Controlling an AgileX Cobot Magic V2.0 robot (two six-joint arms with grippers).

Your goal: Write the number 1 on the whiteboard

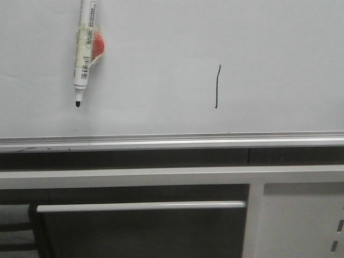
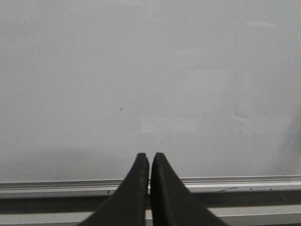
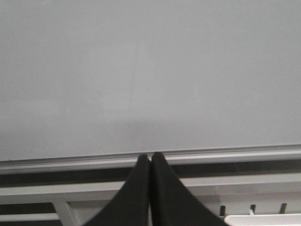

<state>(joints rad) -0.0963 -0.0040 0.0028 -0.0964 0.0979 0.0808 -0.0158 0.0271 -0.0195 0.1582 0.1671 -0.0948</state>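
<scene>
Black stroke of the 1 (image 1: 217, 86) already on the whiteboard (image 1: 161, 54), right of centre and a little above the rail (image 1: 172, 141); thin, near-vertical, slightly bent at the top, so writing judged done. Up and well left of the 1, marker (image 1: 84, 48) flat against the board, uncapped tip down, something orange-red tucked behind its barrel, likely a holder or clip keeping it there; exactly what, hard to tell. No gripper near the 1 or the marker in the front view. Left gripper (image 2: 150, 160) with fingers pressed together on nothing, pointed at bare board just above the rail; right gripper (image 3: 150, 159) likewise closed and empty, tips level with the rail. Probably both parked clear so the 1 stays unsmudged. Below the rail, a dark gap, then white cabinet panels (image 1: 301, 215) with a bar handle (image 1: 140, 206). Nothing between the grippers and the board.
</scene>
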